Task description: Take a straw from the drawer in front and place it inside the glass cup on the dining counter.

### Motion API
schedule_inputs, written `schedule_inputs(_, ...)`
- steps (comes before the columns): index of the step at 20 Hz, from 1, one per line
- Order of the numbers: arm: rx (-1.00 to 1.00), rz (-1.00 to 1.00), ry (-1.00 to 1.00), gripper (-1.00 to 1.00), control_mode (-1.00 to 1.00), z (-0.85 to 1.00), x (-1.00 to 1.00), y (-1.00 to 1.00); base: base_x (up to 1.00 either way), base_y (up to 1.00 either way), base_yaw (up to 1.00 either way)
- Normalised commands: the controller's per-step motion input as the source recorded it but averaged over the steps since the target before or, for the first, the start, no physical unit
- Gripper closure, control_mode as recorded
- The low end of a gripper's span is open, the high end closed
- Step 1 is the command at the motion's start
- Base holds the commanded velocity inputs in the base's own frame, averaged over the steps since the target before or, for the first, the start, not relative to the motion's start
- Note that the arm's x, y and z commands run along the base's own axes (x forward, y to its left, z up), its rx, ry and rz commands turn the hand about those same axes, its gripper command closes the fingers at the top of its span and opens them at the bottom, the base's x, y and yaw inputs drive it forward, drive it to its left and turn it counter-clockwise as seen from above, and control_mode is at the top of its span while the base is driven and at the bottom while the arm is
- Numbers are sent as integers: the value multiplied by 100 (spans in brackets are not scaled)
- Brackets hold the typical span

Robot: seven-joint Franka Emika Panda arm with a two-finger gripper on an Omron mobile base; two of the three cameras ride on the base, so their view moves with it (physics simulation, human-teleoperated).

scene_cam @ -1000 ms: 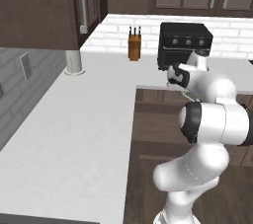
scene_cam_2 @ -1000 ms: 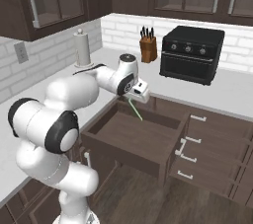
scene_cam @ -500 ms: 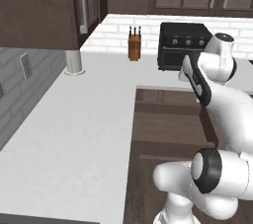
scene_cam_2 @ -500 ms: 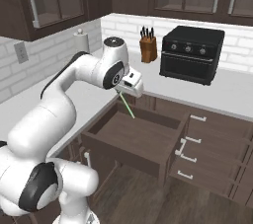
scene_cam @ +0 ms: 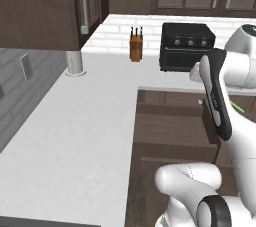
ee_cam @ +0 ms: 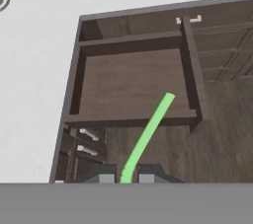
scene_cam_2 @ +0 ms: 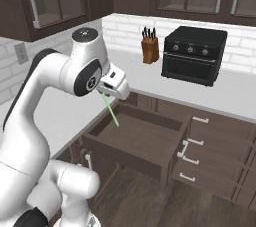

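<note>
Straw (scene_cam_2: 110, 110) bright green, thin, pinched between the two dark fingertips of the hand (scene_cam_2: 104, 93), jaws pressed tight on its upper end; long part hangs down and slants away from the hand, free end in the air above the open drawer (scene_cam_2: 141, 143). Hand view: straw (ee_cam: 146, 136) rises from between the fingertips across the drawer's front edge, tip over the bare drawer floor, touching nothing that can be told. Drawer (ee_cam: 133, 84) dark brown wood, pulled out wide, shallow, inside bare. Left base view: short green bit of straw (scene_cam: 239, 107) peeks out beside the white arm, hand itself hidden behind the forearm. White arm is raised, wrist drawn back to the near side of the drawer, hand held above worktop level. Light grey worktop (scene_cam_2: 66, 112) runs along the brick wall; black toaster oven (scene_cam_2: 193, 54) and wood knife block (scene_cam_2: 149, 47) stand on it near the back, well apart from the hand. More dark drawer fronts with pale handles (scene_cam_2: 191, 151) to the right of the open drawer.
</note>
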Motion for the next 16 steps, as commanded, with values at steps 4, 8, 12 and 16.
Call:
schedule_inputs(4, 0, 0, 0, 100, 100, 0, 0, 0, -100, 1, 0)
schedule_inputs(8, 0, 0, 0, 100, 100, 0, 0, 0, -100, -2, -8)
schedule_inputs(12, 0, 0, 0, 100, 100, 0, 0, 0, -92, -40, -39)
schedule_inputs(16, 0, 0, 0, 100, 100, 0, 0, 0, -14, -49, -70)
